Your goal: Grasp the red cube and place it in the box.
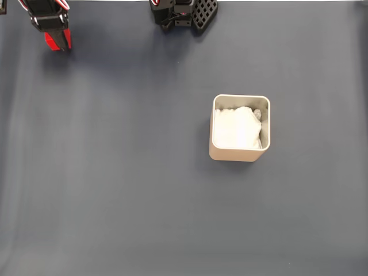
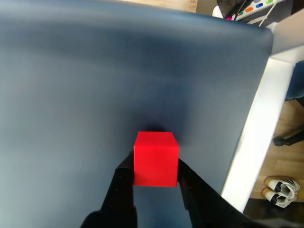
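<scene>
Your red cube (image 2: 156, 159) sits clamped between the two black fingers (image 2: 121, 187) of the pincer (image 2: 155, 183), one finger pressed to each side, above the dark blue surface (image 2: 95, 85). In the fixed view you find the pincer (image 1: 57, 40) at the top left corner, a sliver of red showing in it. The box (image 1: 239, 153) stands well apart on the surface, right of centre, upright, with white padding (image 1: 236, 129) inside.

The red cube (image 2: 156, 159) sits between the fingers (image 2: 121, 183).
</scene>
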Robot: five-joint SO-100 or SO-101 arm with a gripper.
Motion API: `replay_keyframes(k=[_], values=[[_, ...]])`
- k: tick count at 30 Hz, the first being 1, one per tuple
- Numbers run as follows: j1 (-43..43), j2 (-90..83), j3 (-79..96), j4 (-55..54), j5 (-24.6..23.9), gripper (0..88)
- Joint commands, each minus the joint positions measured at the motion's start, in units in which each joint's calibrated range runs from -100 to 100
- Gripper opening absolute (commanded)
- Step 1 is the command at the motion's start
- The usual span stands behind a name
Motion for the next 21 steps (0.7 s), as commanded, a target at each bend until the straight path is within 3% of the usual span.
replay_keyframes(k=[1, 21], values=[[-2.3, -4.6, -0.2, 1.4, 0.2, 0.2], [-20.9, -11.3, -9.0, 13.1, -0.6, 0.2]])
